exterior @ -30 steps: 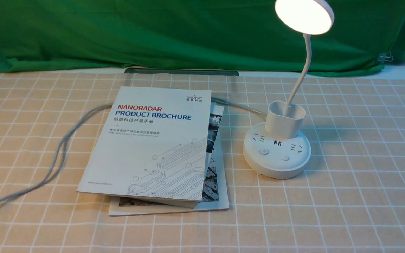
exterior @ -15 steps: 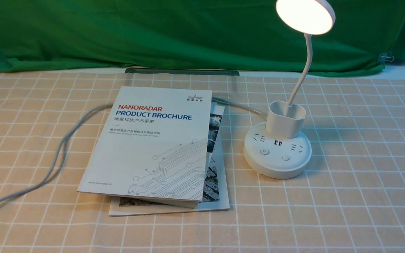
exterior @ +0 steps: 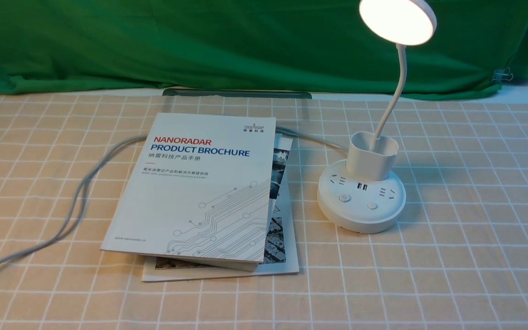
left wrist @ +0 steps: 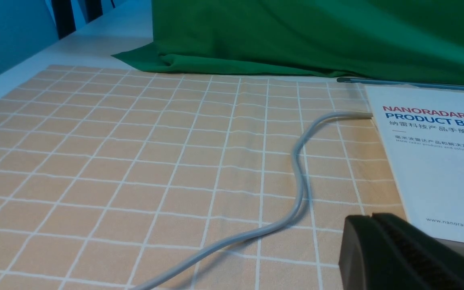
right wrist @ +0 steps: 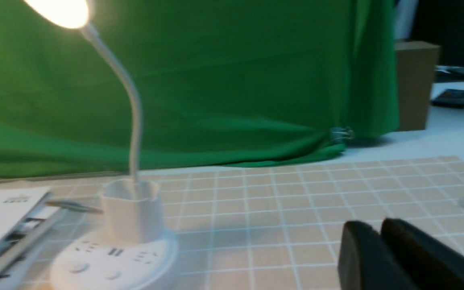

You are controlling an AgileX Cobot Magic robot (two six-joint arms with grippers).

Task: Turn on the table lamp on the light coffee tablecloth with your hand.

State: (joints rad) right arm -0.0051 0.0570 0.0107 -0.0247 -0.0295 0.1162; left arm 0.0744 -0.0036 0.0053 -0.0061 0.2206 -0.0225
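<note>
Front view: the table lamp point(exterior: 369, 183) stands on the light coffee tablecloth point(exterior: 475, 229), just to the right of the brochure point(exterior: 200, 188) and not touching it. Its disc head point(exterior: 397, 20) glows brightly, well above the brochure's far right corner. The job therefore looks done, and neither arm shows in this view.

The round base point(exterior: 360, 220) carries two buttons on its near side. The power button point(exterior: 345, 198) is the one closer to the brochure, and the plain button point(exterior: 372, 206) sits just beyond it. A grey cord point(exterior: 76, 201) runs out from under the brochure's left edge.

In the left wrist view the left hand point(left wrist: 371, 219) hangs low near the brochure's near left corner, fingers pressed together on nothing. In the right wrist view the right hand point(right wrist: 379, 227) is well off to the brochure's right, past the lamp. Its fingers also look clenched and empty, though the picture is blurred.

The lamp looks like light, smooth plastic, so the base would probably skid on the cloth if pushed from the side. The thin neck point(exterior: 394, 91) is bendable and a poor place to grip. Any further press should need no grasp, only a closed fingertip coming straight down on a button. If the lamp must be steadied, the base rim is the firmest spot.
</note>
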